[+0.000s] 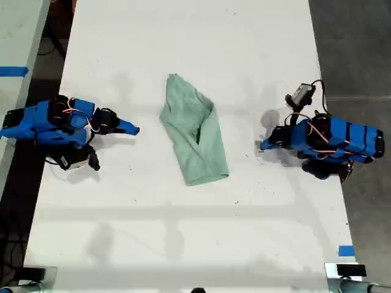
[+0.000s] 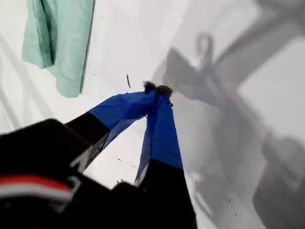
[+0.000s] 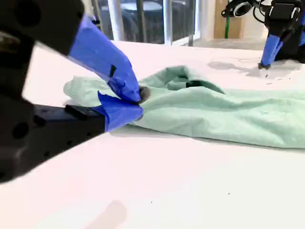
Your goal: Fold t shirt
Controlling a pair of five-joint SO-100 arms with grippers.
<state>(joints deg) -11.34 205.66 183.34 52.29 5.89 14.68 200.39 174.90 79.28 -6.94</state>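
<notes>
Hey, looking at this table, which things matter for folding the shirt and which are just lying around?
For the job: the shirt; my first hand and my second hand, both shut, neither holding it; the white table under it.
Lying about: a blue tape patch by the table's edge; a blue tape strip on the neighbouring surface.

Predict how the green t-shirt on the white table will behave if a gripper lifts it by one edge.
The t-shirt will probably droop and unfold rather than keep its shape: it lies crumpled, with soft creases and overlapping layers. It looks thin and light, so a single pinch should likely raise it. On the smooth white table it may slide when pushed, bunching up instead of moving as one piece.
</notes>
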